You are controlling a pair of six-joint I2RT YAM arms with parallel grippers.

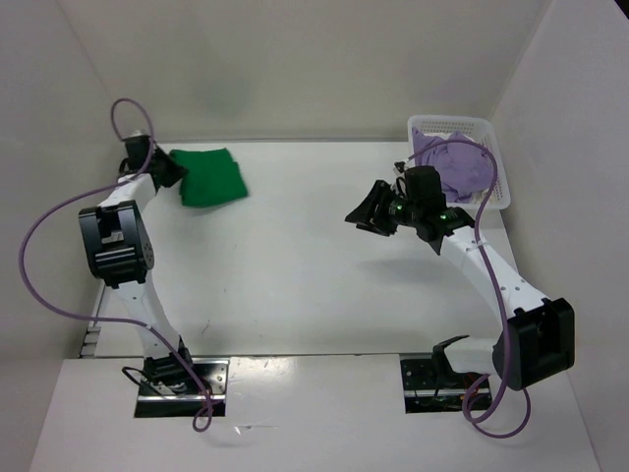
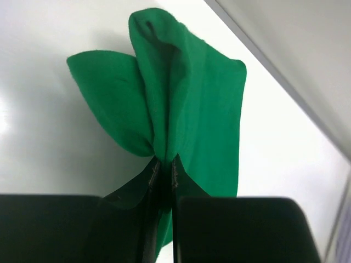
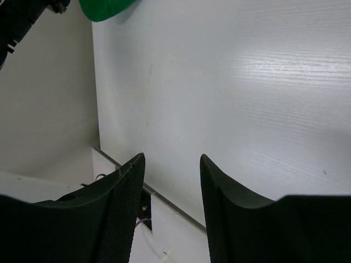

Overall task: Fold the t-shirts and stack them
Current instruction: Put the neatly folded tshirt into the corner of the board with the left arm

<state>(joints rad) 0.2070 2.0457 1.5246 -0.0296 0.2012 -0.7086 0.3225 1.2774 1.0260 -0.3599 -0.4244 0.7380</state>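
The bright green t-shirt point(image 1: 209, 176) lies folded at the table's far left. My left gripper point(image 1: 173, 169) is at its left edge, shut on a pinched fold of it; in the left wrist view the green cloth point(image 2: 186, 93) bunches up from between the closed fingers point(image 2: 164, 170). The lavender t-shirt point(image 1: 454, 165) is heaped in the white perforated basket point(image 1: 496, 167) at the far right. My right gripper point(image 1: 366, 212) is open and empty, held above the bare table left of the basket; its fingertips point(image 3: 137, 164) stand well apart. The cream-white t-shirt is out of view.
White walls enclose the table on the left, back and right. The basket stands against the right wall. The green shirt's corner point(image 3: 104, 8) shows at the top left of the right wrist view. The arm bases sit at the near edge.
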